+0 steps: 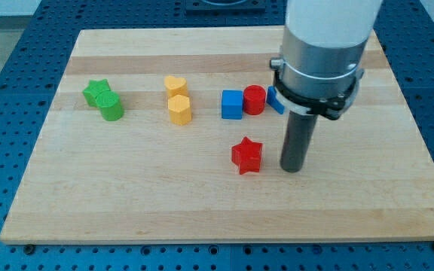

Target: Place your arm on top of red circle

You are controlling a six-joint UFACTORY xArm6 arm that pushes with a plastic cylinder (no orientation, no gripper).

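Note:
The red circle (pixel 254 99) is a short red cylinder near the board's middle, touching a blue cube (pixel 232 104) on its left. A second blue block (pixel 275 100) lies just to its right, partly hidden behind the arm. My tip (pixel 293 168) rests on the board below and to the right of the red circle, well apart from it. A red star (pixel 246 155) lies just left of my tip with a small gap between them.
A green star (pixel 95 91) and a green cylinder (pixel 111 106) sit together at the view's left. A yellow heart (pixel 175 85) and a yellow hexagon (pixel 179 109) stand left of the blue cube. The wooden board (pixel 126 188) lies on a blue perforated table.

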